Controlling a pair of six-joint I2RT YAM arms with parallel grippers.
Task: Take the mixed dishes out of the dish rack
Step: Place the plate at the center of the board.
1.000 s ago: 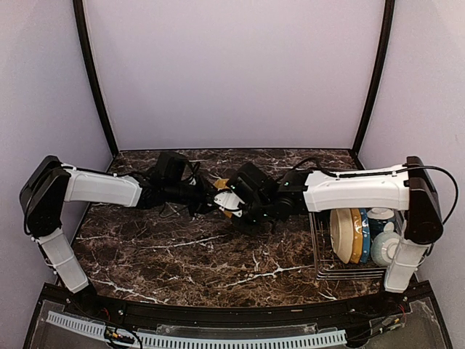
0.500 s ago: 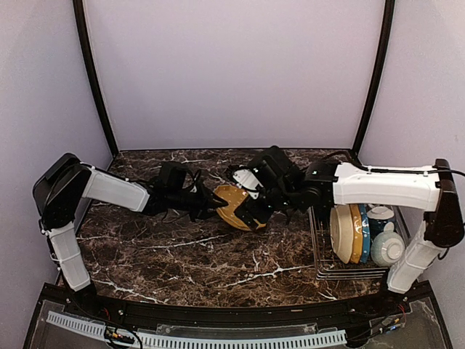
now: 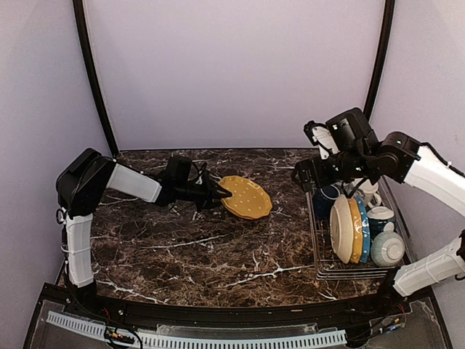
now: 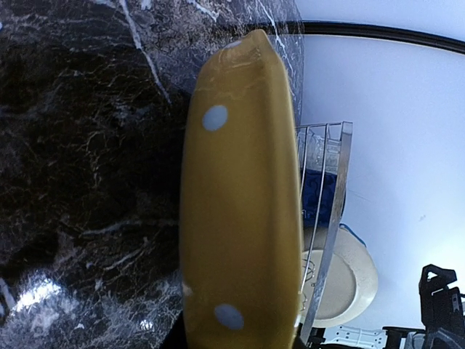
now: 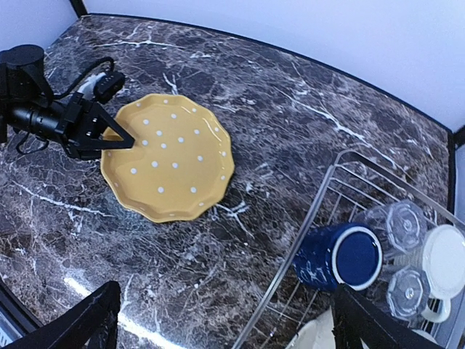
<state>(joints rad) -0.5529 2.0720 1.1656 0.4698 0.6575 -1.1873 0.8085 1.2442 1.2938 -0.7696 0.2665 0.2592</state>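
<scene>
Clamping the left pincer (image 3: 216, 195) tight on the rim of the yellow dotted plate (image 3: 247, 198), at the edge farthest from the dish rack (image 3: 317, 243), well to the left of that rack. Cannot tell whether the plate's underside touches the desk (image 3: 160, 247) or hangs just above it. Holding the right pincer (image 3: 304, 177) spread wide and empty, high above the rack's far end. Judged to be the set-down of this plate: lower slowly and level, touch down flat, release only once fully at rest, then back straight out, away from the rack, without dragging glazed ceramic over the slick stone. Left to unload inside the rack: cream plate (image 3: 339, 234), second yellow plate (image 3: 354, 231) and blue plate (image 3: 363, 231) standing on edge side by side; dark blue cup (image 5: 341, 258) standing on end at the rack's far left corner; clear glass tumblers (image 5: 399, 225) and cream mug (image 5: 443, 273) just beyond it; pale bowl (image 3: 387, 249) at the rack's near right. Underneath, glossy dark marble with white veins, likely slippery under a plate. Around it, plain lilac walls (image 3: 232, 73) and black corner posts (image 3: 91, 73) behind the rack and the desk.
</scene>
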